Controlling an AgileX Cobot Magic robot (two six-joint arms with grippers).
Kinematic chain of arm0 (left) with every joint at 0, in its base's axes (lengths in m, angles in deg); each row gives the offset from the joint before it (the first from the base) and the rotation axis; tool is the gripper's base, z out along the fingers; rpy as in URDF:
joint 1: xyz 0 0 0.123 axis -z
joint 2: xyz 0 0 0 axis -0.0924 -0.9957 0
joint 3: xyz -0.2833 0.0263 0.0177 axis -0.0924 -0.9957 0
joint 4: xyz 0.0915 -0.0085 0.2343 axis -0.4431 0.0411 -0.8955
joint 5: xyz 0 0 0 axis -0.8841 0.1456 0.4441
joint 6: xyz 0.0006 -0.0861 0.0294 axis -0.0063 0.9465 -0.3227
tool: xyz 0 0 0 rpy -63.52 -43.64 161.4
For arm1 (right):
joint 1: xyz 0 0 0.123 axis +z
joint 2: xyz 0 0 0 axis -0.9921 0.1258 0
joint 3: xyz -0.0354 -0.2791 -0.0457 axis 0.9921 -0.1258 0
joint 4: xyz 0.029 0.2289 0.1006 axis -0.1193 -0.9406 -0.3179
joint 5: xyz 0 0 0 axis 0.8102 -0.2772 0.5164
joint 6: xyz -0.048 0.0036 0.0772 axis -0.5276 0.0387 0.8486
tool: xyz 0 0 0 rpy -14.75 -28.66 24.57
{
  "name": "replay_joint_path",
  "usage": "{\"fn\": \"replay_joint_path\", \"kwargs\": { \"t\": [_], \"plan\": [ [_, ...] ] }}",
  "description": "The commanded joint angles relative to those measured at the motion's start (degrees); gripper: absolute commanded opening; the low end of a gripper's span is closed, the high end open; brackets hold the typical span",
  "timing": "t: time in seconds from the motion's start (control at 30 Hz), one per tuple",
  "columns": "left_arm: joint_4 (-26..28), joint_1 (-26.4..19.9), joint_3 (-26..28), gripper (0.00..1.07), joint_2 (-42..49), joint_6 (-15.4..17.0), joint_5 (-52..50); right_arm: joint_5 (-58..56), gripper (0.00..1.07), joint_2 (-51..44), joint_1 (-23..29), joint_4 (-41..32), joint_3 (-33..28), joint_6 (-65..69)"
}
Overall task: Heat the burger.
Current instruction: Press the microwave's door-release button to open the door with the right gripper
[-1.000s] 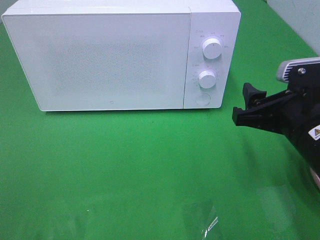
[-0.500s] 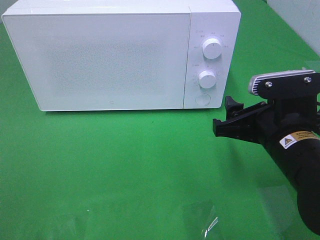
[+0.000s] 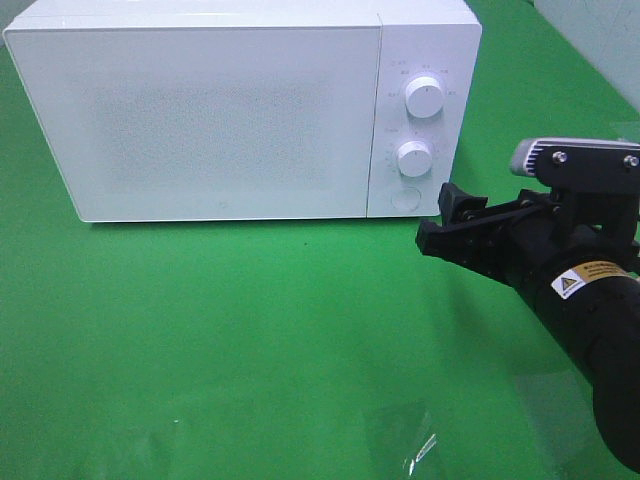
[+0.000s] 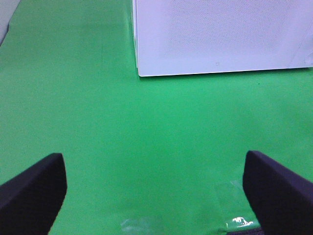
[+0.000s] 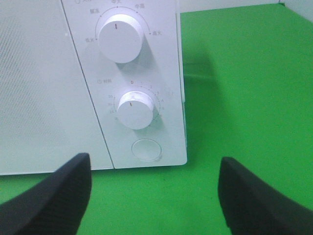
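Taking stock, with the microwave (image 3: 250,15) as my landmark.

- Microwave: white, standing on a green cloth (image 3: 250,330). Its door (image 3: 210,120) is shut, and the speckled front hides the inside.
- Control panel (image 3: 448,130): at the microwave's right end. It has an upper knob (image 3: 425,97), a lower knob (image 3: 414,158) beneath it and a round button (image 3: 405,198) lowest of the three.
- Right gripper (image 3: 440,215): mine, off the cloth, just in front of the microwave's lower right corner and pointing at the round button without touching it. My two black fingers (image 5: 58,196) stand wide apart with nothing between them but the panel beyond.
- Left gripper (image 4: 152,161): mine, out in front of the microwave's left end and well apart from it. Its fingers are spread wide and hold nothing.
- Clear plastic scrap (image 3: 415,440): lying flat on the cloth, well in front of the microwave.
- Burger: I cannot tell where it is, as none of my views shows it.
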Motion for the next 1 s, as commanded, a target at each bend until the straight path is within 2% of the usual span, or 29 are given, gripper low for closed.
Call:
{"fn": "replay_joint_path", "kwargs": {
  "t": [0.03,0.07,0.1,0.13,0.2,0.23,0.27,0.3,0.33,0.37,0.4,0.43,0.47,0.5,0.53,0.57,0.8,1.0],
  "plan": [
    [0.52,-0.11,0.0,0.89,0.11,0.06,-0.06,2.12,0.64,0.0,0.34,0.57,0.34,6.99],
    [0.52,-0.11,0.0,0.89,0.11,0.06,-0.06,2.12,0.58,0.0,0.34,0.57,0.34,14.04],
    [0.52,-0.11,0.0,0.89,0.11,0.06,-0.06,2.12,0.58,0.0,0.34,0.57,0.34,14.04],
    [0.52,-0.11,0.0,0.89,0.11,0.06,-0.06,2.12,0.52,0.0,0.34,0.69,0.34,21.72],
    [0.52,-0.11,0.0,0.89,0.11,0.06,-0.06,2.12,0.5,0.0,0.34,0.74,0.34,24.98],
    [0.52,-0.11,0.0,0.89,0.11,0.06,-0.06,2.12,0.41,0.0,0.34,0.74,0.34,34.32],
    [0.52,-0.11,0.0,0.89,0.11,0.06,-0.06,2.12,0.41,0.0,0.34,0.74,0.34,34.32],
    [0.52,-0.11,0.0,0.89,0.11,0.06,-0.06,2.12,0.32,0.0,0.34,0.74,0.34,41.71],
    [0.52,-0.11,0.0,0.89,0.11,0.06,-0.06,2.12,0.32,0.0,0.34,0.74,0.34,41.71],
    [0.52,-0.11,0.0,0.89,0.11,0.06,-0.06,1.95,0.22,0.0,0.34,0.74,0.34,48.47],
    [0.52,-0.11,0.0,0.89,0.11,0.06,-0.06,1.95,0.22,0.0,0.34,0.74,0.34,48.47],
    [0.52,-0.11,0.0,0.89,0.11,0.06,-0.06,1.55,0.14,0.0,0.34,0.74,0.34,53.86],
    [0.52,-0.11,0.0,0.89,0.11,0.06,-0.06,1.55,0.14,0.0,0.34,0.74,0.34,53.86],
    [0.52,-0.11,0.0,0.89,0.11,0.06,-0.06,0.46,0.07,0.0,0.34,0.74,0.34,57.98],
    [0.52,-0.11,0.0,0.89,0.11,0.06,-0.06,0.46,0.07,0.0,0.34,0.74,0.34,57.98],
    [0.52,-0.11,0.0,0.89,0.11,0.06,-0.06,-1.38,0.0,0.0,0.34,0.74,0.34,60.22],
    [0.52,-0.11,0.0,0.89,0.11,0.06,-0.06,-8.94,0.0,0.0,0.34,0.57,0.34,72.82],
    [0.52,-0.11,0.0,0.89,0.11,0.06,-0.06,-10.2,0.0,0.06,0.17,0.52,0.34,73.45]
  ]
}}
